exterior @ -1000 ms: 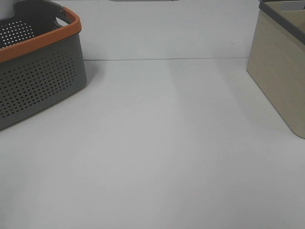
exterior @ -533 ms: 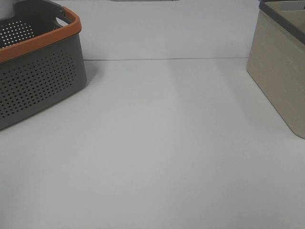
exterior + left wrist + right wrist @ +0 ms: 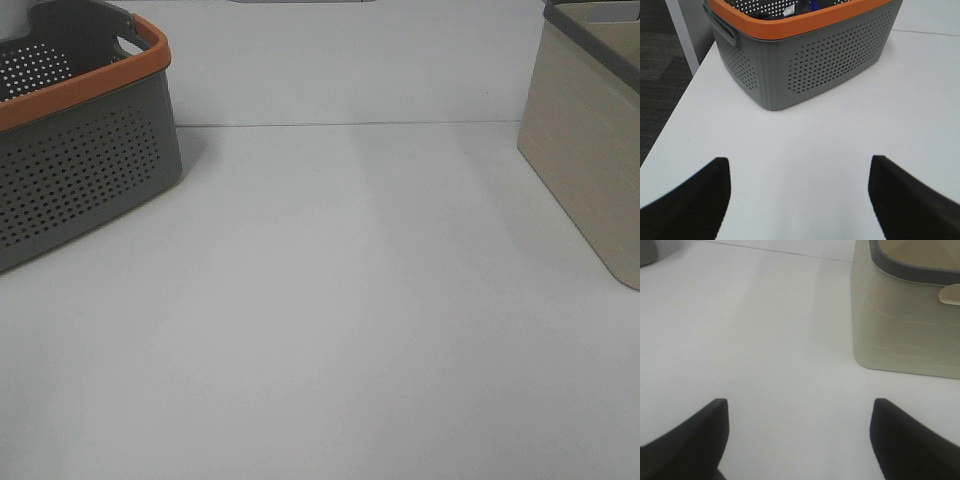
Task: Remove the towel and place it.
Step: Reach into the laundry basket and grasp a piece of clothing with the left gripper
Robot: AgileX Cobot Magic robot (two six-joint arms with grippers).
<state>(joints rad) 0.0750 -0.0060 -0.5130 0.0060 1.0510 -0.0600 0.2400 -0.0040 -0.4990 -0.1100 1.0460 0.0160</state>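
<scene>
Exterior high view shows nothing has moved: my left gripper [image 3: 800,165] and right gripper [image 3: 800,405] hang wide and empty, the dark plush towel [image 3: 799,7] barely glimpsed inside the orange-rimmed grey perforated plastic basket [image 3: 830,60], not yet grasped.

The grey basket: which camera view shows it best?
The left wrist view: the grey basket shows two perforated walls, a handle and the orange rim. The exterior high view crops it at the frame edge; the right wrist view shows only a grey sliver.

The high view shows no change over the last second. Table [image 3: 330,320], orange-rimmed basket [image 3: 80,170] and beige bin [image 3: 590,160] hold their places.
</scene>
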